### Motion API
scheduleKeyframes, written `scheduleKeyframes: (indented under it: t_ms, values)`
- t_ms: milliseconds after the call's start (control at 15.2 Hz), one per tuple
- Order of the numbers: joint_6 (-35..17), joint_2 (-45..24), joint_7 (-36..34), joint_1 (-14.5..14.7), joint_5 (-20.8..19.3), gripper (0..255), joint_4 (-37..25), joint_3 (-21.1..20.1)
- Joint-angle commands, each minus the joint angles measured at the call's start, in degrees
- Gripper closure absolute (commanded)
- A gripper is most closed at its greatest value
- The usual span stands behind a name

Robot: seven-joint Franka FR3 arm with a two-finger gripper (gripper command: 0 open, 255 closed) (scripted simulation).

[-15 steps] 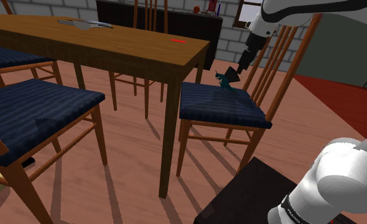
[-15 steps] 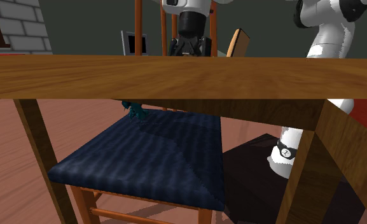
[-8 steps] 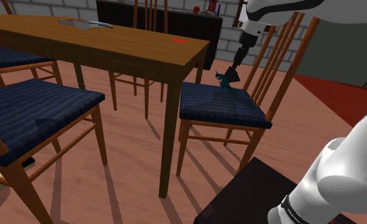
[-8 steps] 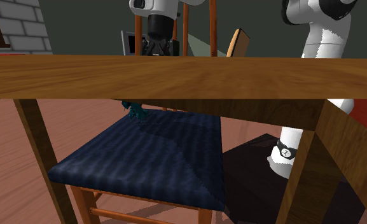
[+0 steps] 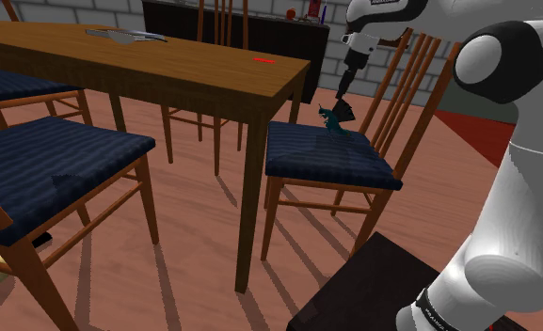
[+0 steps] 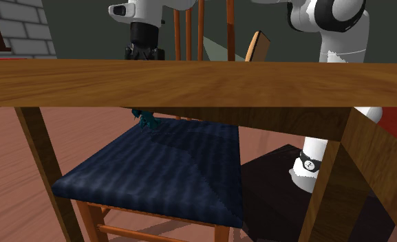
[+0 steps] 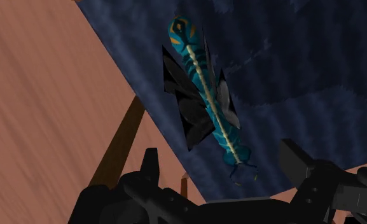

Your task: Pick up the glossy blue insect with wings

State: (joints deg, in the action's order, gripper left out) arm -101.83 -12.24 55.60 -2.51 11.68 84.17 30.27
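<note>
We see the teal-blue winged insect (image 7: 204, 95) lying on the dark blue chair cushion (image 7: 296, 70), close to its edge above the wooden floor (image 7: 48, 95). Our jaws are released: wide apart, touching nothing, with the insect just ahead of them. In the shoulder view the insect (image 5: 333, 119) sits near the chair's back — beside the table (image 5: 166, 66).
</note>
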Motion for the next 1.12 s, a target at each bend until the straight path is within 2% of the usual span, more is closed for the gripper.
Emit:
scheduleKeyframes:
  t_ms: [0,396,462,1056]
  values:
    - [-1.10,-0.69,0.59,-0.21,0.44,0,0.49,-0.05]
    - [-4.76,-0.31,0.89,0.17,0.36,0,4.50,-0.17]
    - [-4.78,-0.33,0.93,0.14,0.38,255,4.51,-0.16]
    - [-4.75,-0.31,0.89,0.17,0.37,255,4.50,-0.17]
